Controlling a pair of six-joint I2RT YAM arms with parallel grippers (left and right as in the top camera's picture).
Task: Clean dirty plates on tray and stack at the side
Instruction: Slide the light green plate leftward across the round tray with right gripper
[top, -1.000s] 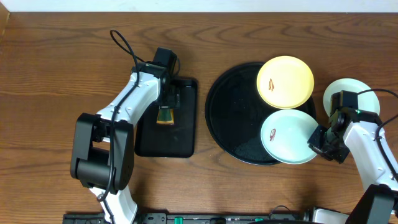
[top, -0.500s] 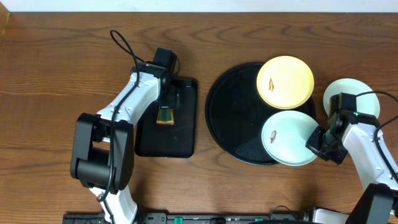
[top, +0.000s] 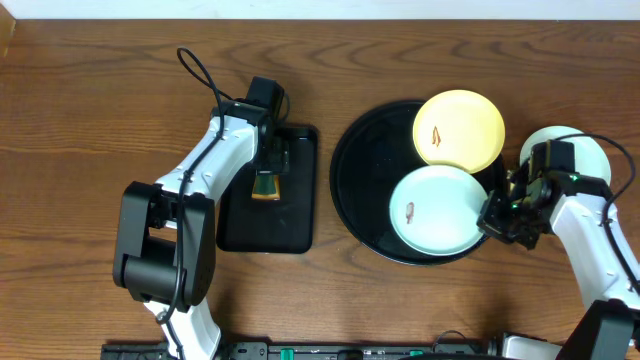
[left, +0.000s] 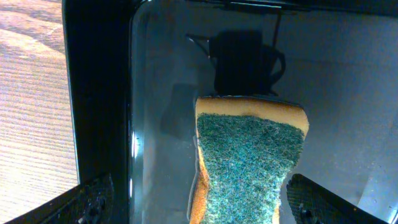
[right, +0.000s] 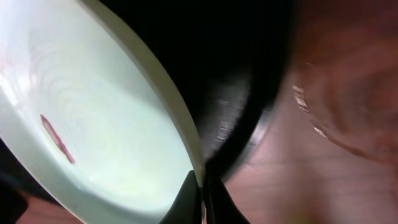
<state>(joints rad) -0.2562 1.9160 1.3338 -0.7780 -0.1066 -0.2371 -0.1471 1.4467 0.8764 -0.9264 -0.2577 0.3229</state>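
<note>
The round black tray holds a yellow plate with a brown smear and a mint plate with a small reddish smear. My right gripper is shut on that mint plate's right rim. In the right wrist view the rim of the mint plate runs between the closed fingers of my right gripper. A second pale plate lies on the table right of the tray, partly under the right arm. My left gripper stands open astride a green-and-yellow sponge, its fingers apart from it.
The sponge lies in a small rectangular black tray left of the round tray. The left arm reaches over it from the lower left. Bare wooden table surrounds both trays.
The right gripper has closed on the mint plate's rim and moved left. The plate has shifted left, further onto the round tray. The left arm has not moved.
</note>
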